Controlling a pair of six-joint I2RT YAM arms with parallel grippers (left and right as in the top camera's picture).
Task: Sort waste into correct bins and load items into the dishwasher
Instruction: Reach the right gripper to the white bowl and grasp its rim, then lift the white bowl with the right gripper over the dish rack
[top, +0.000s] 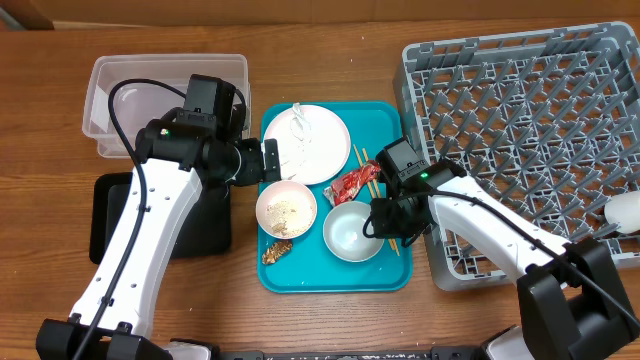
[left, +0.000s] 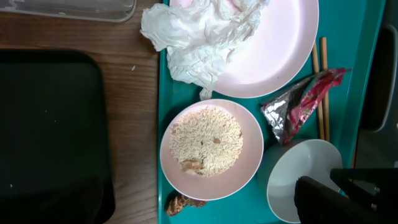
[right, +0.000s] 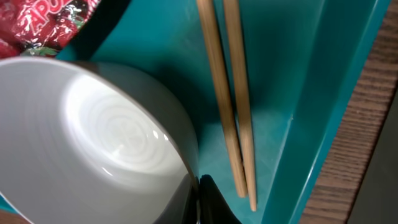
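On the teal tray (top: 300, 280), a round pinkish plate (top: 325, 150) holds a crumpled white napkin (left: 199, 37). A small bowl (left: 211, 149) holds rice, with a brown food lump (left: 180, 204) below it. A shiny red wrapper (top: 352, 183) lies beside the chopsticks (right: 233, 112). My right gripper (right: 198, 199) is shut on the rim of the empty white bowl (top: 350, 232). My left gripper (top: 270, 160) looks open and empty, above the tray's left edge beside the plate. The clear tub (top: 105, 105) and the black tray (top: 110, 215) are at the left.
The grey dish rack (top: 530, 120) fills the right side, with a white cup (top: 625, 210) at its right edge. The chopsticks lie close to the teal tray's right wall. Wooden table shows between the bins and the tray.
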